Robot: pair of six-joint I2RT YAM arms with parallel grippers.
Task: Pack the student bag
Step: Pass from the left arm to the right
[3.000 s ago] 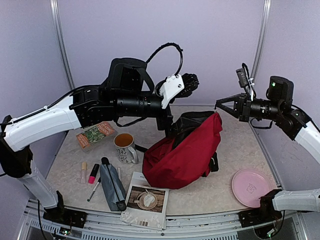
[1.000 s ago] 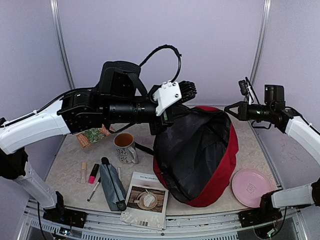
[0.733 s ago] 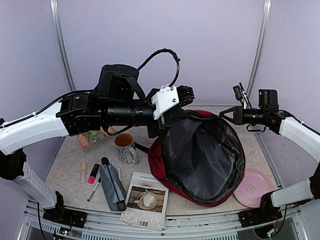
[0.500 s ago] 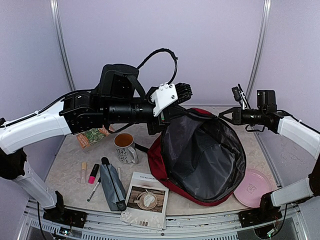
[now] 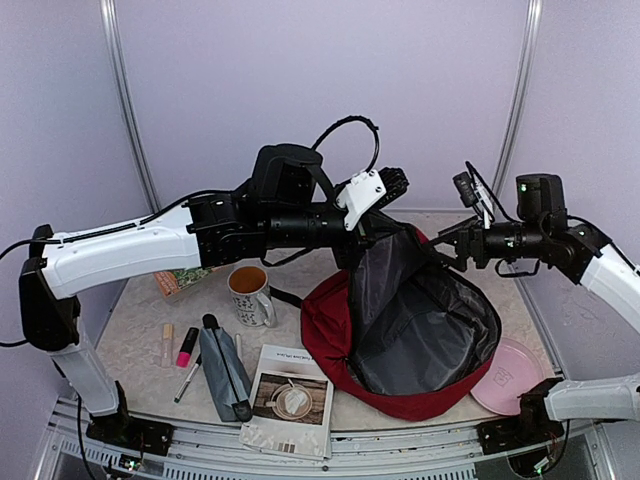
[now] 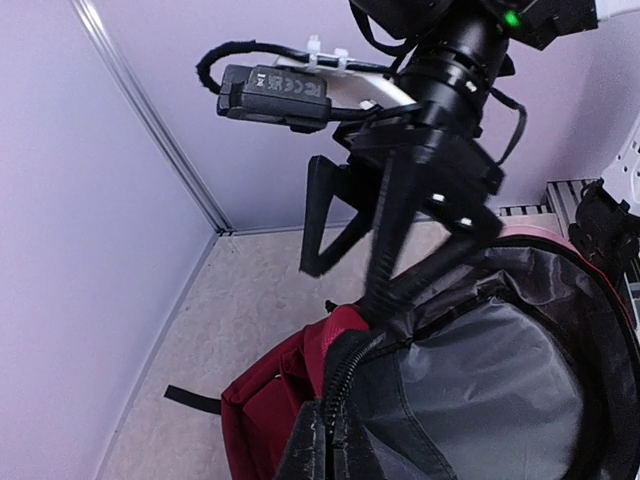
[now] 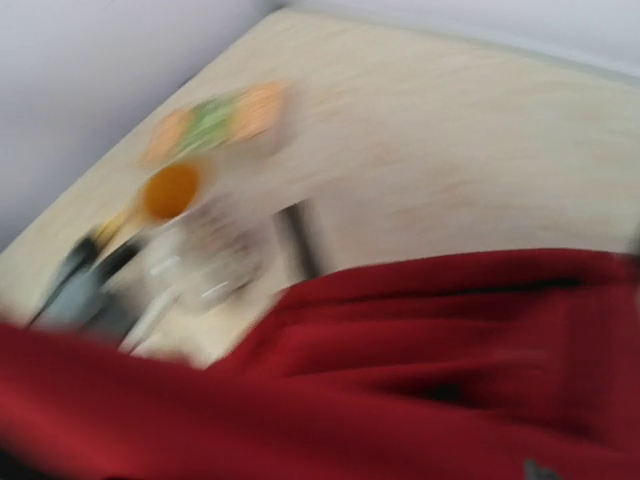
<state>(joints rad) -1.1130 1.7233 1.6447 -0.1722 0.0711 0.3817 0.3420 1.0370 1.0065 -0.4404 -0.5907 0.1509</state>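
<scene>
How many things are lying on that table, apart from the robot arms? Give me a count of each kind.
dark red backpack: 1
grey zip pouch: 1
mug: 1
pink plate: 1
printed items, coffee-picture booklet and green-orange book: 2
small stick-shaped items clearly seen, pale tube, pink marker, pen, pale stick by the pouch: 4
Total: 10

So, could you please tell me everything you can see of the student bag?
The student bag is a large dark red fabric backpack with a dark grey lining and black zipper. It rests on the table, main compartment gaping wide open. The shut left tool pinches its zipper rim, holding it up; the open right tool is close beside it.
</scene>
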